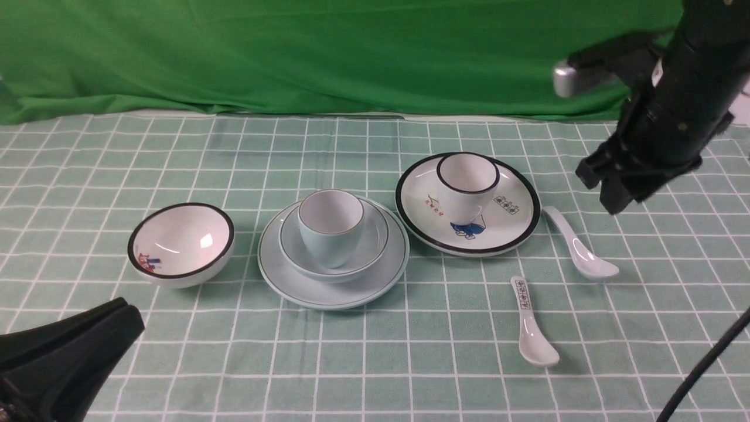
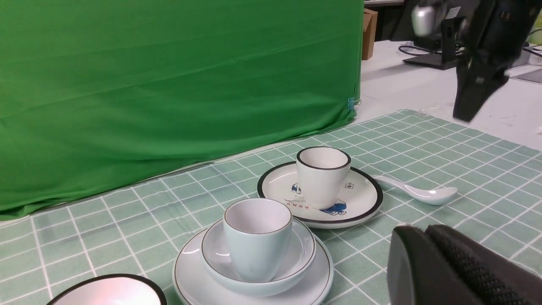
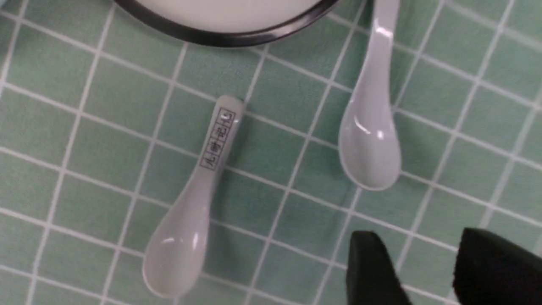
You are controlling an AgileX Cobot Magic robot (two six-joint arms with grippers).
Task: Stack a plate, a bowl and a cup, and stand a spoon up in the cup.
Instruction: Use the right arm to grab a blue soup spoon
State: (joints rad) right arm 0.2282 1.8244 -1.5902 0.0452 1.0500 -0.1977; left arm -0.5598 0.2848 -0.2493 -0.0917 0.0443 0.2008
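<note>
Your left gripper (image 1: 120,319) sitting nearest, jaws pressed together, holding nothing. Behind it, cup (image 1: 330,234) standing in bowl (image 1: 375,246) on plate (image 1: 328,296), mid-cloth. Farther right, spoon (image 1: 580,249) lying flat beside black-rimmed plate (image 1: 515,225). Your right gripper (image 3: 423,254) hovering near spoon, fingers spread, gripping nothing.

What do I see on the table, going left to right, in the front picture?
black-rimmed bowl → pale plate with pale bowl and pale cup stacked → black-rimmed plate holding black-rimmed cup → lettered spoon → plain spoon
</note>
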